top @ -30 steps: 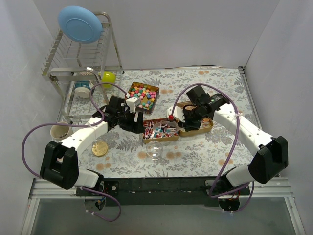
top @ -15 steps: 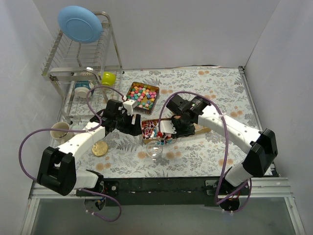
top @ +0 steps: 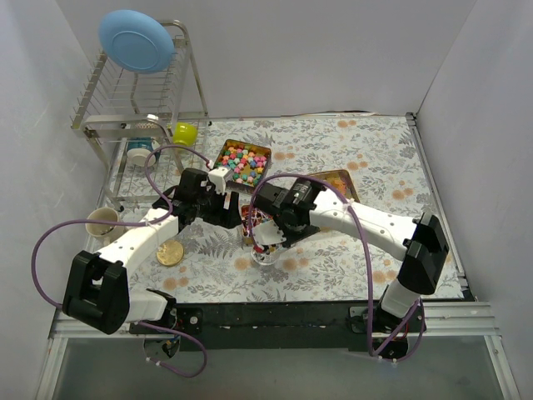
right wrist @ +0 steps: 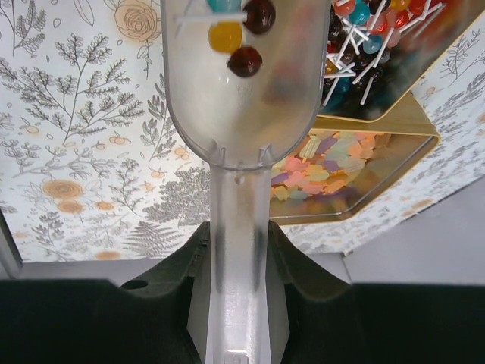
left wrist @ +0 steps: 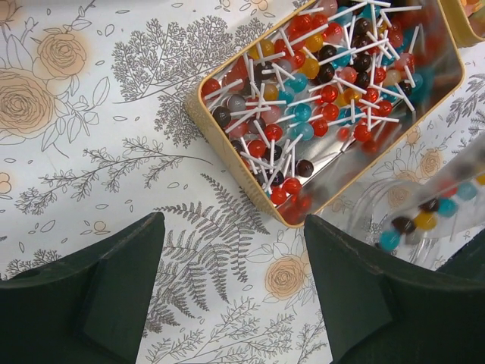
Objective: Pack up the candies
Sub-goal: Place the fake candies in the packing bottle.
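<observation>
At far left, dish rack (top: 133,100), with gold lid (top: 170,252) flat on the counter (top: 375,142) in front. Next, left end effector (left wrist: 231,292) released, jaws wide apart over bare counter, just short of the near corner of the gold tin (left wrist: 198,125) of lollipops (left wrist: 303,114). Behind, second tin of multicoloured candies (top: 243,162). At centre, right end effector (right wrist: 241,262) clenched on the handle of a clear scoop (right wrist: 239,114), a few lollipops in its bowl, above a clear container (top: 265,257). At right, third tin of mixed pastel gummies (top: 337,179)
</observation>
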You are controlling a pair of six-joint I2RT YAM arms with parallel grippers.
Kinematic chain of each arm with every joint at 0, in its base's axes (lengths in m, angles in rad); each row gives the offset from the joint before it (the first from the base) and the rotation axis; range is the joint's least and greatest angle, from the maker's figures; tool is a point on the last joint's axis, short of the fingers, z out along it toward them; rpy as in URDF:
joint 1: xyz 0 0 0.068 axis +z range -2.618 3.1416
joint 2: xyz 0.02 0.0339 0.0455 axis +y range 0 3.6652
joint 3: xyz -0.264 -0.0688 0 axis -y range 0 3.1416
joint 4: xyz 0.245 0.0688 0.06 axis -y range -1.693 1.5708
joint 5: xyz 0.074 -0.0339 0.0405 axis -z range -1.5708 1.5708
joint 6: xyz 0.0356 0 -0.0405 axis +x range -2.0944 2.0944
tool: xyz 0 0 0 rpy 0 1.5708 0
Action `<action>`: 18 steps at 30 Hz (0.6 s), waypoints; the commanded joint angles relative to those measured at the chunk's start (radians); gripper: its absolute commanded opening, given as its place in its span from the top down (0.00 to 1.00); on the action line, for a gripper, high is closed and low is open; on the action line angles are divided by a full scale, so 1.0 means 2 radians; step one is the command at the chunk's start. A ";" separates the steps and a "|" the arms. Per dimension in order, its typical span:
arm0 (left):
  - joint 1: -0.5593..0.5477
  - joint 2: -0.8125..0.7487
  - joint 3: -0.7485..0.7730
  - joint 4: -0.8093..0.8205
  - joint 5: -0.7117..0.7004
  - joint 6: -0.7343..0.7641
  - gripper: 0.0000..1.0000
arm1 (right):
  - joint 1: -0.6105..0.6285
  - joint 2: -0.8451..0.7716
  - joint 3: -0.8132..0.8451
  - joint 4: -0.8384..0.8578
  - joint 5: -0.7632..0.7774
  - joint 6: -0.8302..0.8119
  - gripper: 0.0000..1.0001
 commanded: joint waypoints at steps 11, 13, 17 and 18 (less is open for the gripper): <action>0.008 -0.033 -0.003 0.012 -0.001 -0.008 0.26 | 0.041 -0.012 0.020 -0.024 0.082 0.002 0.99; 0.009 -0.034 -0.008 0.012 0.007 -0.015 0.26 | 0.041 -0.020 0.037 -0.023 0.080 -0.002 0.99; 0.011 -0.038 -0.028 0.023 0.013 -0.035 0.27 | 0.040 -0.034 0.041 -0.023 0.095 -0.013 0.99; 0.012 -0.038 -0.032 0.025 0.014 -0.042 0.30 | 0.038 -0.036 0.036 -0.023 0.103 -0.019 0.99</action>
